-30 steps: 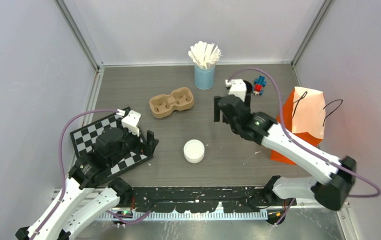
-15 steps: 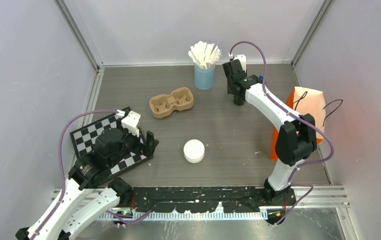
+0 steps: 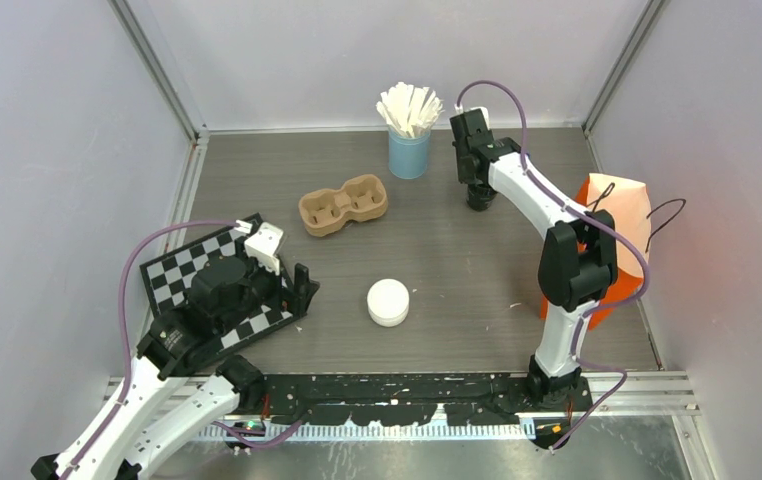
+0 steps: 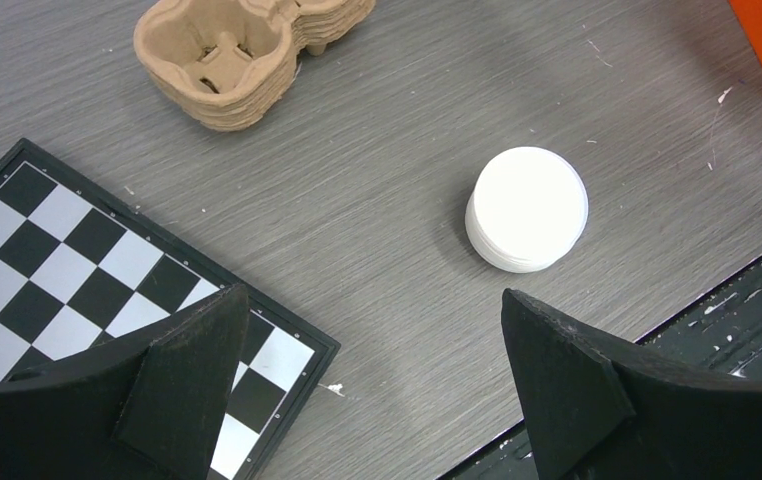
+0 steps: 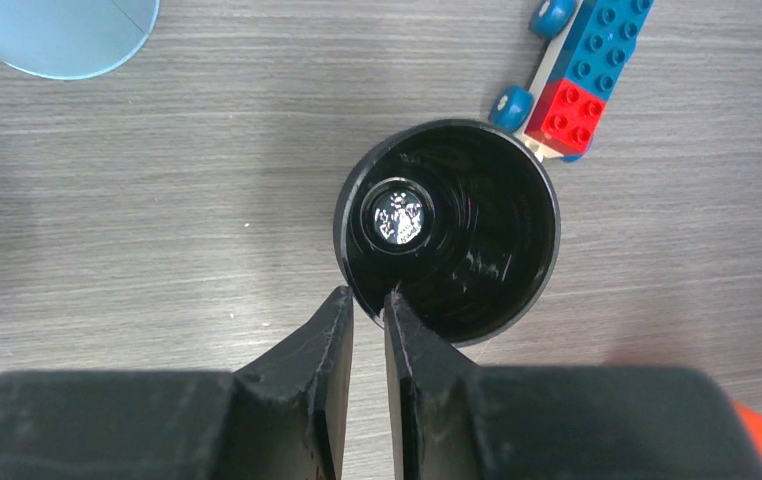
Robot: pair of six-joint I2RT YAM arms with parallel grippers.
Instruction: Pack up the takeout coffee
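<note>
Rim of lidless black paper cup (image 5: 477, 240), right of light-blue stirrer cup (image 5: 57, 35), between right end effector's still-parted fingers; left end effector (image 4: 372, 298) held wide open.

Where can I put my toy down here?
Bare table between the white lids and the orange bag, and in the back-left corner behind the cardboard tray. It's crowded at the back by the blue cup, black cup and toy car.

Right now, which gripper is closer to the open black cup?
Right. The right gripper is on the black cup, its fingers straddling the rim nearest its camera. The left gripper hangs open by the checkerboard, far from the cup.
</note>
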